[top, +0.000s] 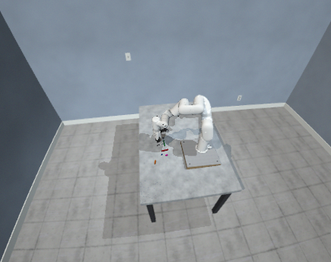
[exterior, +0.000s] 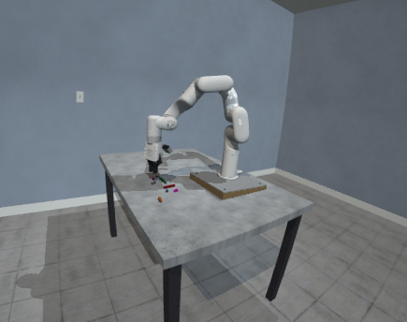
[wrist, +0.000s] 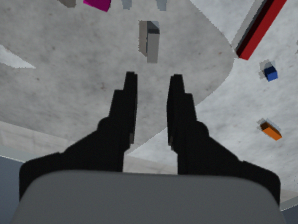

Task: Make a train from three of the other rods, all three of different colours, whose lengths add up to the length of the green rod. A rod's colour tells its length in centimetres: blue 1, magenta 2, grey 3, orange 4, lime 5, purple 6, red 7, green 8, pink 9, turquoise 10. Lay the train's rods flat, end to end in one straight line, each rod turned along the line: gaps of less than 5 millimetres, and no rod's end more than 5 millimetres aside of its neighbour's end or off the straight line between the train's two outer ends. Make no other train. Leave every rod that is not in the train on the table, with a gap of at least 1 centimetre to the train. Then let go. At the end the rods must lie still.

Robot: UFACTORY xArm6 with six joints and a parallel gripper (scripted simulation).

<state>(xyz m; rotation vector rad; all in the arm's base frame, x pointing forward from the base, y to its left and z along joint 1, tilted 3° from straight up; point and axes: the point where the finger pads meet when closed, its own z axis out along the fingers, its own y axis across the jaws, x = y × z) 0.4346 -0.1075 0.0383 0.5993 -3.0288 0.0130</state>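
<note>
Rods for the train lie scattered on the table [exterior: 209,225], near the edge far from the arm's base plate [exterior: 251,189]. The white arm [exterior: 213,84] reaches over them with its wrist pointing down. The tool [wrist: 153,76] hangs just above the table top, its two black fingers close together with a slim gap and pinching nothing.

Of the rods, the red rod [wrist: 257,30] is the longest in the wrist view, off to the upper right. The green rod [exterior: 162,179] lies beside the tool in the exterior view. The grey rod [wrist: 149,41] lies just ahead of the fingertips and apart from them. It sits a touch left of the gap's midline, and its long axis runs nearly straight away from the tool, so the fingers would close across its width. The likely next move is a short advance forward and down over it.

The orange rod [wrist: 271,132] and blue rod [wrist: 271,74] lie well to the right, apart from each other. A magenta rod [wrist: 97,4] shows at the top edge. Grey, orange and blue would sum to green; no two rods are joined yet.
</note>
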